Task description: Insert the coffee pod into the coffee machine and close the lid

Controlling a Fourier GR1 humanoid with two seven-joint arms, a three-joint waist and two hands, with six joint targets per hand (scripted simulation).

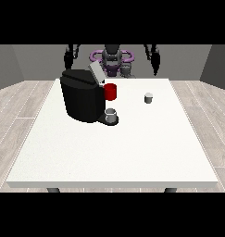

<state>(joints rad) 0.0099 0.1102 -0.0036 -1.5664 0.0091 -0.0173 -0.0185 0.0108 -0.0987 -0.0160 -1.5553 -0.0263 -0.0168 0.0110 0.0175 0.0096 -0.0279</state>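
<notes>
Standing surface: a white table (114,152) carries every item; the robot (112,58) is at its far edge.
Coffee machine: a black coffee machine (82,99) sits in the far-left part of the table, well back from the near edge.
Lid: the grey lid (96,72) on top of the machine is raised and tilted, open.
Red part: a red cylindrical part (111,91) shows at the machine's side that faces the table's middle.
Cup: a small grey cup (111,114) stands on the machine's base, below the red part.
Coffee pod: the coffee pod (148,97), small and grey-white, stands upright on the table, right of centre and towards the far edge, well apart from the machine; nothing touches it.
Hand at the view's left: this hand (68,59) hangs above the far-left corner area, behind the machine, and holds nothing; whether its fingers are straight or curled cannot be told.
Hand at the view's right: this hand (155,64) hangs above the far edge, beyond the pod, and holds nothing; its finger posture cannot be told.
</notes>
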